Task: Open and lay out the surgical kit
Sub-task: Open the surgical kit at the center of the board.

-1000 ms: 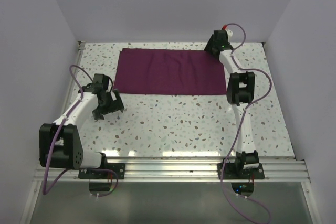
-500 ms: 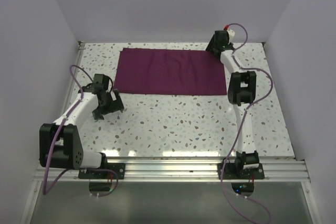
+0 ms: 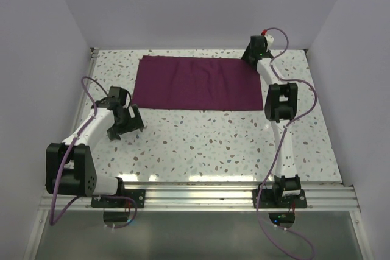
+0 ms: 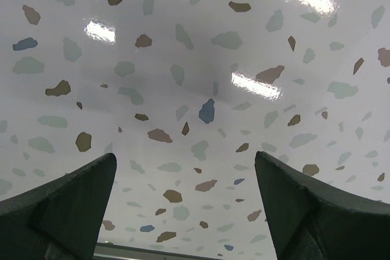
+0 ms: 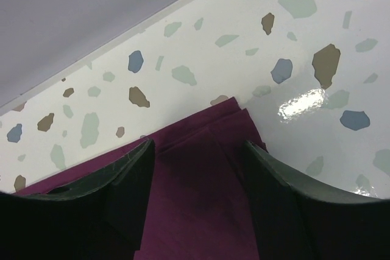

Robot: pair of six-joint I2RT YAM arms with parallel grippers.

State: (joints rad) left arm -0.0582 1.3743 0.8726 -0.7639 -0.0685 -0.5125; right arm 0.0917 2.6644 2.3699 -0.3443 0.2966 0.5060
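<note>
**Where everything lies around me**

The cloth wrap [image 3: 195, 83] lies flat on the far half of the worktop [image 3: 207, 144], a little left of centre, its long side running left to right and its far edge near the back wall [image 3: 195, 10]. My right pincer [image 3: 251, 56] is at the wrap's far right corner; in my right wrist view that corner [image 5: 234, 117] lies between my two fingers [image 5: 131, 175], with the back wall just beyond it. My left pincer [image 3: 129, 121] is over bare worktop, near the wrap's near left corner but apart from it, nearer to me. The near half of the worktop stretches between my two bases.
</note>
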